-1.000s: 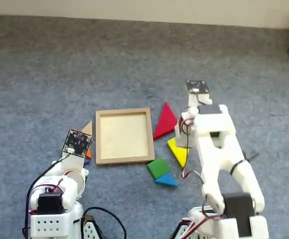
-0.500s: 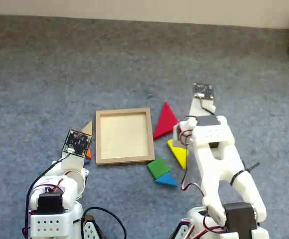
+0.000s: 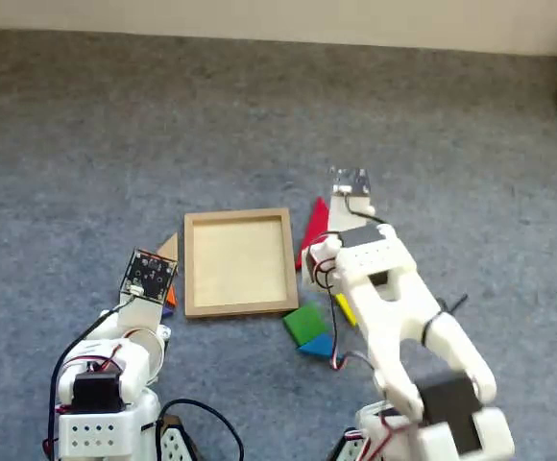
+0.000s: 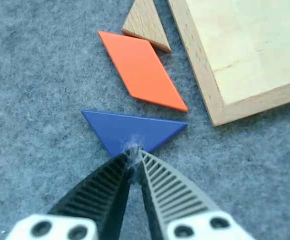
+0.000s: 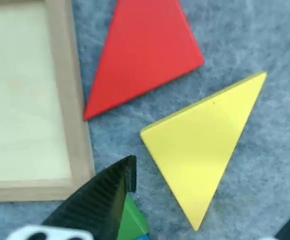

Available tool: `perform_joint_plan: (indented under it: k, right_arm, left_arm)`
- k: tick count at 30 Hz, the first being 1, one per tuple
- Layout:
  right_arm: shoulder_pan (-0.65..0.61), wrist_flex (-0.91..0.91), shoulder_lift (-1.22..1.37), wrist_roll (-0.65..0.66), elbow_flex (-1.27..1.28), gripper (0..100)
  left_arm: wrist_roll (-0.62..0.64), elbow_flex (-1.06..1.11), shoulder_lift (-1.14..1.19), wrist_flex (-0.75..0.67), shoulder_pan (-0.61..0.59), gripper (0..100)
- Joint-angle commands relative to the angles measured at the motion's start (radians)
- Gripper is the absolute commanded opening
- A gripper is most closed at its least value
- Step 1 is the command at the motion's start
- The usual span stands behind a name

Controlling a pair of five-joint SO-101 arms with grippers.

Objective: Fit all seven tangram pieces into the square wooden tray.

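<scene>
Movement: right gripper [image 5: 212,195] swings toward the tray [image 5: 65,75], above the yellow triangle [image 5: 205,145], jaws wide and empty, likely lining up a pick; left gripper [image 4: 134,156] stays closed on nothing.

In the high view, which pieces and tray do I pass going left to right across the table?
Tan triangle → tray → green square → yellow triangle. Red and blue overlap the green's span, so they are left out.

Grey carpet [image 3: 86,144] (bluish, short pile), pale strip [image 3: 259,19] along far edge
</scene>
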Motion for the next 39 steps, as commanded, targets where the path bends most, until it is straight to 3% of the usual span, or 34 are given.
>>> perform_joint_plan:
  k: [1, 14, 39]
  right_arm:
    - [-0.008, -0.015, 0.09, -0.011, -0.113, 45.4]
    - [0.114, -0.015, 0.205, -0.012, -0.2, 45.4]
    - [0.079, -0.022, 0.214, -0.018, -0.311, 45.4]
  left_arm:
    - [0.005, 0.021, -0.004, 0.005, -0.01, 1]
    - [0.005, 0.021, -0.004, 0.005, -0.01, 1]
    - [0.005, 0.021, -0.004, 0.005, -0.01, 1]
